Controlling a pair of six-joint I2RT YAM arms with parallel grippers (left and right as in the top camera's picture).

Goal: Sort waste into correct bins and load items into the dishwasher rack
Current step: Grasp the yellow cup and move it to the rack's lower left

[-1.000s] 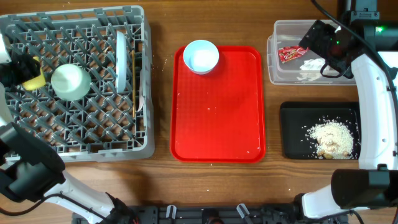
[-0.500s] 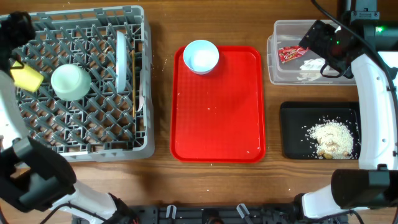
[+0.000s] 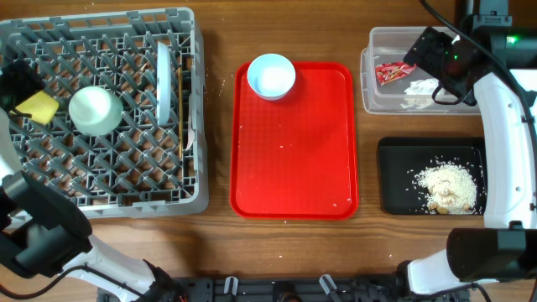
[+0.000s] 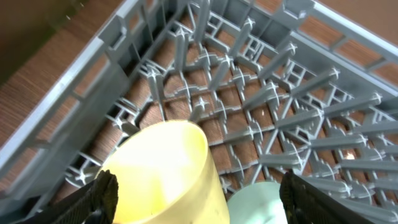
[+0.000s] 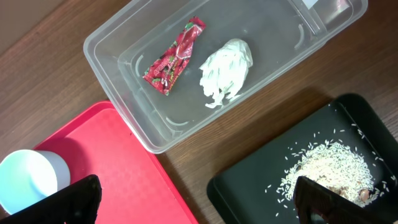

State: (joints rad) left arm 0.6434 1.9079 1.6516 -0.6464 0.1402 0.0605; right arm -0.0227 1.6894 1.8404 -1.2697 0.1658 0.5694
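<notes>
While the left gripper is hanging over the left side of the rack with its jaws spread wide, the cup is sitting between them. It is close against the left finger and apart from the right one, so nothing is pinching it. By my reading, the step in hand is seating the cup among the pegs beside a bowl. Doing that well is calling for closing the jaws on the cup to reseat it, with neither finger knocking the bowl. Whether the cup is resting mouth up or down I cannot tell.

The plate and stick are standing in the rack, and the other bowl is sitting on the red tray. The right gripper is hovering wide and empty near the tub, which is holding the wrapper and scrap. The food is lying in the black tray.

The wrapper is carrying print too small to read, and no other writing is showing.
</notes>
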